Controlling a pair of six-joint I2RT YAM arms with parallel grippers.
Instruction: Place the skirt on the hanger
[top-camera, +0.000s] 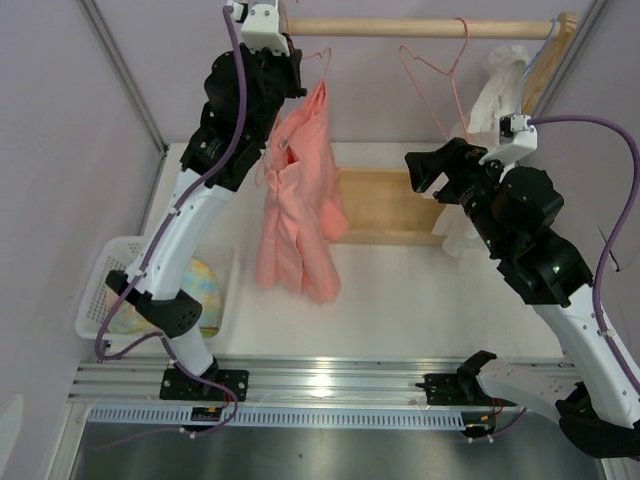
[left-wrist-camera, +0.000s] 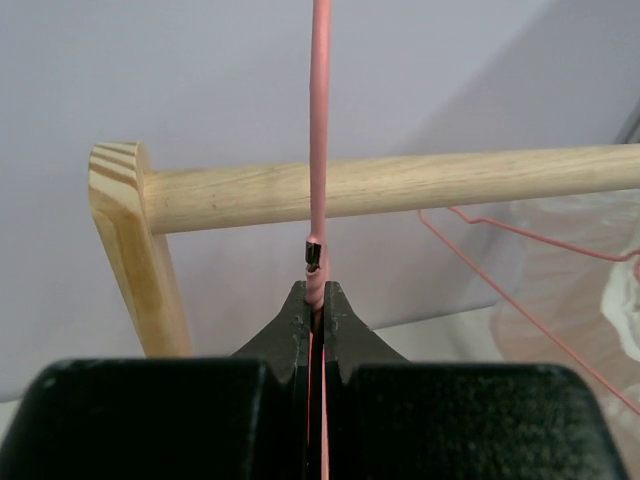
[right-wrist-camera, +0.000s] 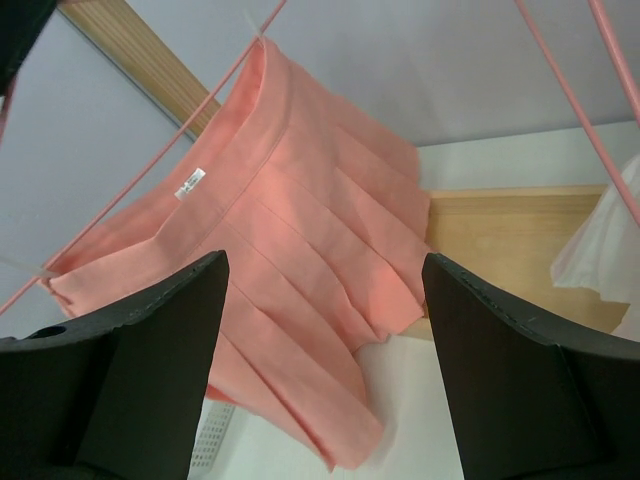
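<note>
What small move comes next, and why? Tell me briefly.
Probably lower the left gripper to set the hook of the hanger on the wooden rod. That gripper is shut on the hanger's wire, the skirt already hangs from it, and the right gripper stands open, apart from the skirt.

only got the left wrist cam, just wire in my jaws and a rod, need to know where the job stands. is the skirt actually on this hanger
Observer: Yes. The top view shows the skirt hanging from the hanger that the left gripper is shut on.
Operator: where's the right arm
Observer: The right gripper is open and pointed at the skirt, not touching it.
Operator: anything beside my arm
Observer: A white basket stands left of it, with a patterned cloth inside.
</note>
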